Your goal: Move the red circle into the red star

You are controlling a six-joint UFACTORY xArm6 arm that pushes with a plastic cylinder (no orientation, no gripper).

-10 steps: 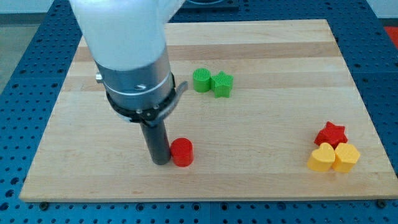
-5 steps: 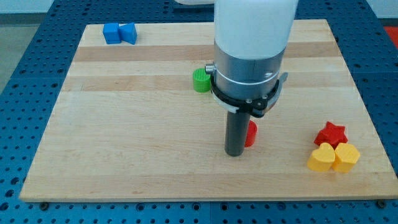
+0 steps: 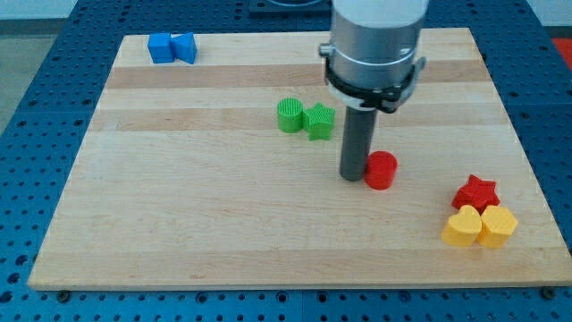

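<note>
The red circle lies on the wooden board right of centre. My tip stands on the board, touching the circle's left side. The red star lies near the view's right edge, to the right of and a little below the circle, with a gap of board between them.
A yellow heart and a second yellow block sit just below the red star, touching it. A green circle and a green star lie up and left of my tip. Two blue blocks sit at the top left.
My tip and the arm have moved right and slightly up, pushing the red circle right, closer to the red star. The other blocks have not moved.
</note>
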